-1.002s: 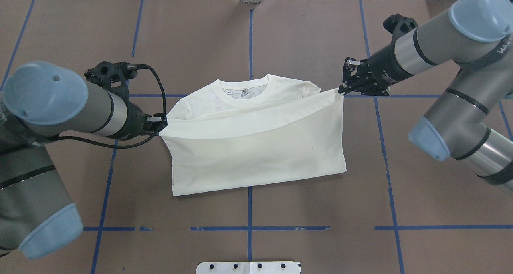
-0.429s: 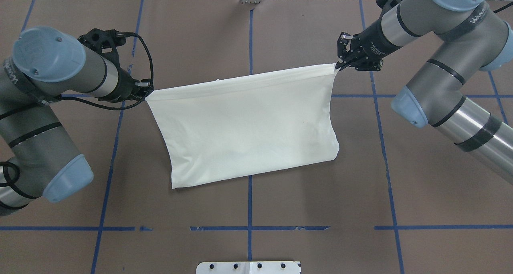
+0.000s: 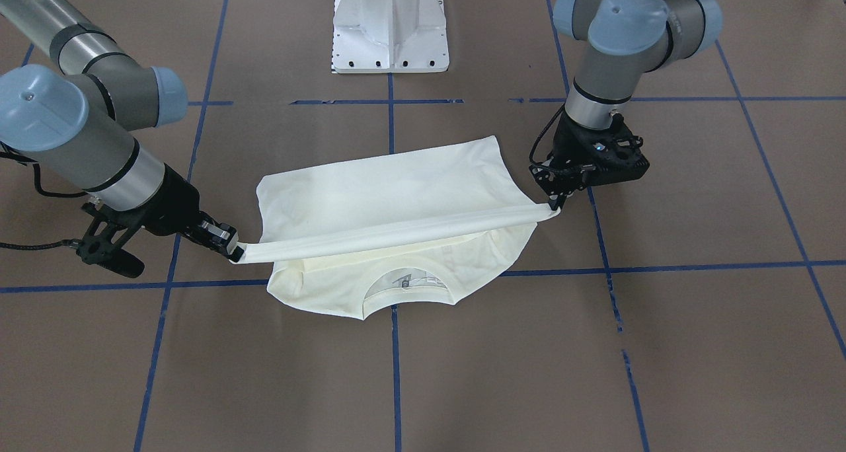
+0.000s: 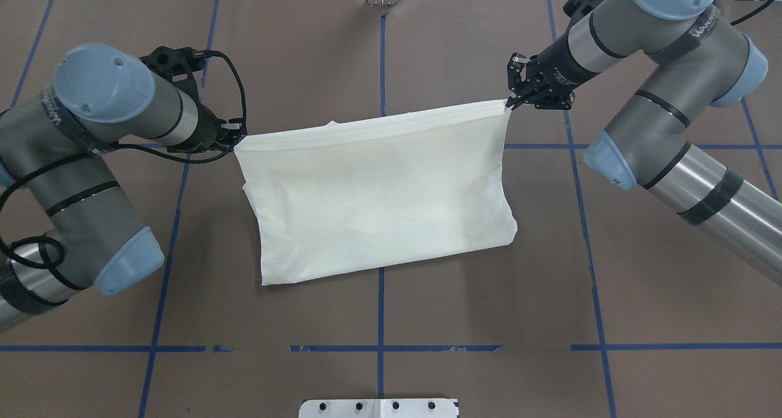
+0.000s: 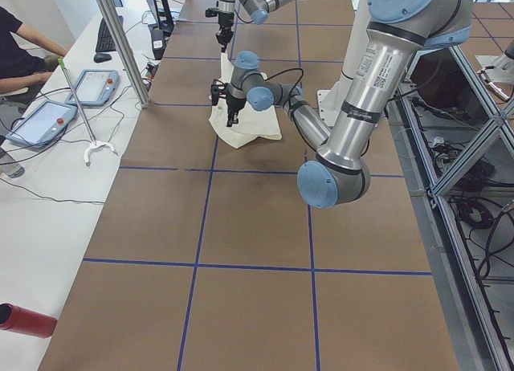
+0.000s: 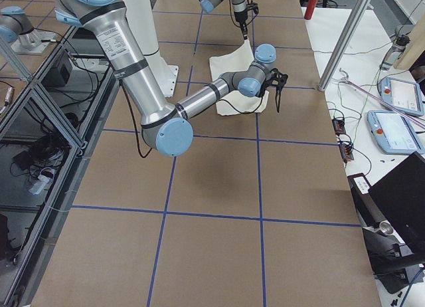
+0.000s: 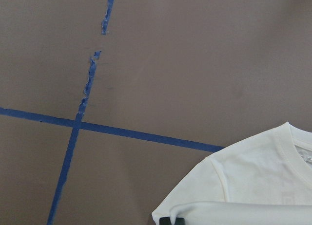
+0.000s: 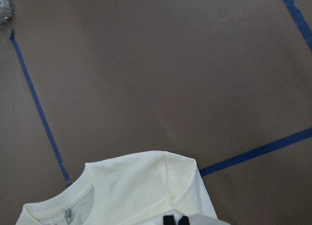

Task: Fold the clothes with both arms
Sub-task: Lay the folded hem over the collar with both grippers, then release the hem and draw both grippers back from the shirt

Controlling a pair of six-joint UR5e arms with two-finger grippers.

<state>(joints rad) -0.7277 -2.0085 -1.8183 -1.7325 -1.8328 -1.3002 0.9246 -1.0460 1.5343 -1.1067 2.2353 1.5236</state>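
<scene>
between left hand [image 4: 235,138] and right hand [image 4: 512,102]: t-shirt [image 4: 379,192] hem, pinched taut.

the shirt [image 4: 379,192] is plain cream-white on the side facing up, with a small grey print on the neck label [image 3: 411,281]. the table [image 4: 641,283] is flat brown, crossed by blue tape lines [image 4: 382,51] in a wide grid, frayed in places. the left arm [image 4: 73,179] and right arm [image 4: 672,143] are grey metal with light-blue caps [image 4: 104,82]. the left gripper [image 4: 235,135], right gripper [image 4: 510,100] and cable [image 4: 237,82] are black. the base [image 3: 390,29] is white.
</scene>
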